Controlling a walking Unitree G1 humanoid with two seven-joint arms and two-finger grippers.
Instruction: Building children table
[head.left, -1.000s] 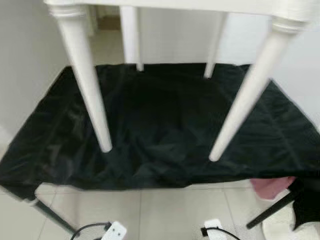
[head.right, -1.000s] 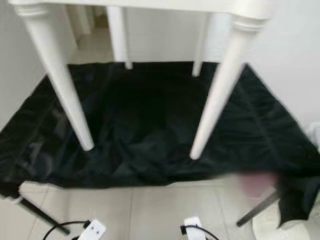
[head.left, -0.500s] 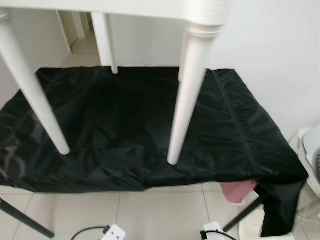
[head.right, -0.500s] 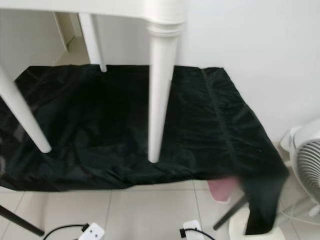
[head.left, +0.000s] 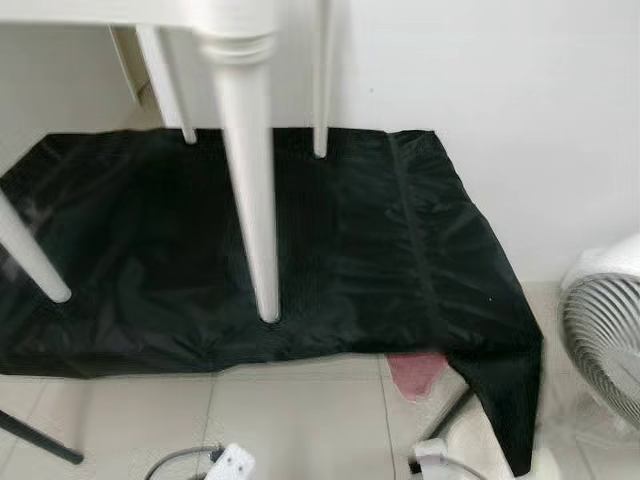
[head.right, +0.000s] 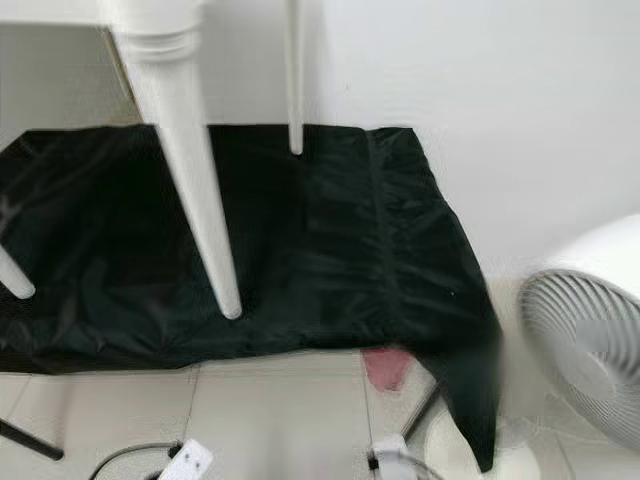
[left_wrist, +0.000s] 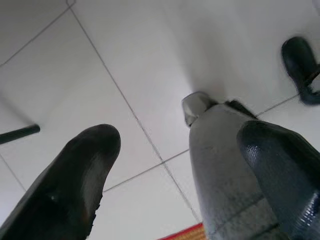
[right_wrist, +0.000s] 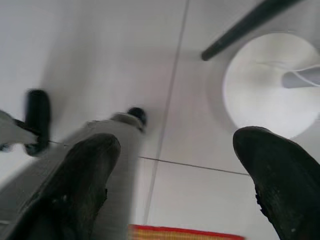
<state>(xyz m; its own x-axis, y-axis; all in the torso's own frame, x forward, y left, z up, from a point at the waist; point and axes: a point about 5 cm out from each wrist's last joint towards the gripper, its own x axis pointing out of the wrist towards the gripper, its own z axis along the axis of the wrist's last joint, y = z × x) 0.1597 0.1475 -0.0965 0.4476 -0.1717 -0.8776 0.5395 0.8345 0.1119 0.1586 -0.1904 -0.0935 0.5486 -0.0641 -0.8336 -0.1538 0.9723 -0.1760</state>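
White wooden children's table (head.left: 245, 150) stands upright on black wrinkled cloth-covered desk (head.left: 400, 260); four turned tapering legs visible, tips on cloth. One white round fan (head.right: 590, 340) beside desk. White parts of both robot arms over tiled floor (head.left: 300, 420). Left claw (left_wrist: 180, 175) released; right claw (right_wrist: 175, 180) released, both over floor.
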